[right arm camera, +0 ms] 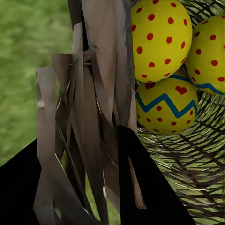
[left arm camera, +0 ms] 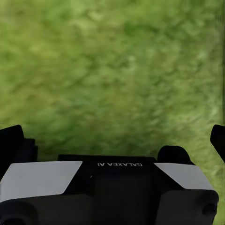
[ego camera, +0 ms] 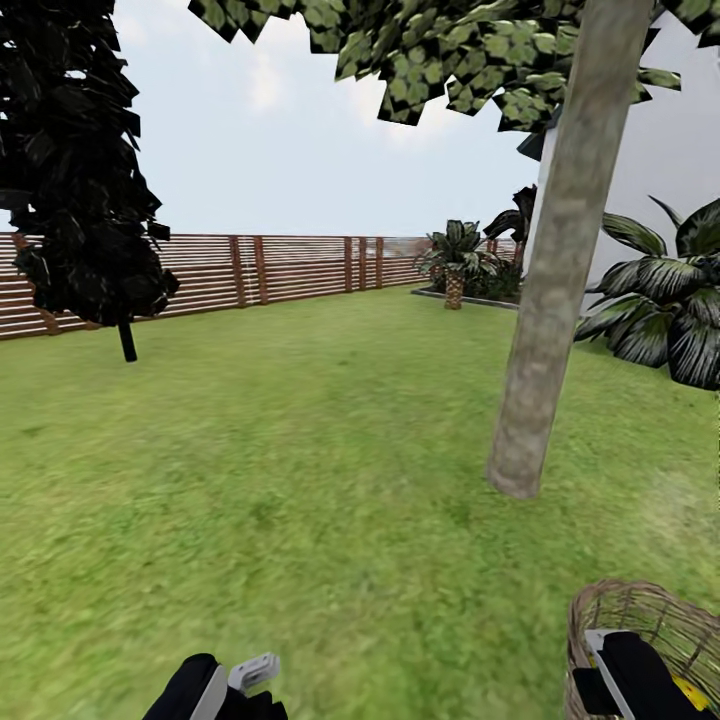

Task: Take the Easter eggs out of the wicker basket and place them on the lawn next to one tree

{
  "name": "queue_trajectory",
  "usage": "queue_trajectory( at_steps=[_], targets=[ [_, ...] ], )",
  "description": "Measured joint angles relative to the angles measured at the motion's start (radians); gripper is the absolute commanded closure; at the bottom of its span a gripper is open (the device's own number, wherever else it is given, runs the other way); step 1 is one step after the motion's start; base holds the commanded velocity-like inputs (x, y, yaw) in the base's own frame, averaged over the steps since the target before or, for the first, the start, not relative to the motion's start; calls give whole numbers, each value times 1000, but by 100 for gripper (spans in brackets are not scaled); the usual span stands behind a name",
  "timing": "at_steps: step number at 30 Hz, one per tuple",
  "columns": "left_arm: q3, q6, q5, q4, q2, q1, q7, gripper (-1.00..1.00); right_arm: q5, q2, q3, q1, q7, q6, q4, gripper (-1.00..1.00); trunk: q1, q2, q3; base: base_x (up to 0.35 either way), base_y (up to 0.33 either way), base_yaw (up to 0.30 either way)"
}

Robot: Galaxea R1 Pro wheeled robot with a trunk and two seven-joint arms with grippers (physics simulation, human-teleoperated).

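The three Easter eggs (right arm camera: 164, 70) sit together inside the wicker basket (ego camera: 640, 625), touching one another, and the basket is held over the lawn (ego camera: 300, 470) by the right claw, on the robot's right. None of them is out yet, so by my reading the task is at its first step: carrying the basket, eggs inside, to a tree.

The right claw (right arm camera: 84, 187) is at the basket's rim. Its two dark fingers stand apart, and between them runs the woven wall of the basket, not an egg. The fingers hold the basket by that wall. The eggs lie just beyond it, inside.

Next, I judge, the right claw needs to keep hold of the rim while the robot moves on with the basket.

The left claw (left arm camera: 115, 140) hangs over bare grass, fingers wide apart, holding nothing.
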Motion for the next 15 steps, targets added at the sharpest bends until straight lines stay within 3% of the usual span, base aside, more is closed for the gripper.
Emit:
queue_trajectory(
  at_steps=[5,11,15],
  targets=[
    [0,0,0,0,0,0,0,-100,-20,0,0,0,0,0,5,100,0,0,0,347,0,-3],
    [0,0,0,0,0,0,0,-100,-13,0,0,0,0,0,3,100,0,0,0,347,0,-3],
    [0,0,0,0,-1,-1,0,-100,-15,0,0,0,0,0,1,100,0,0,2,347,0,-205]
  ],
)
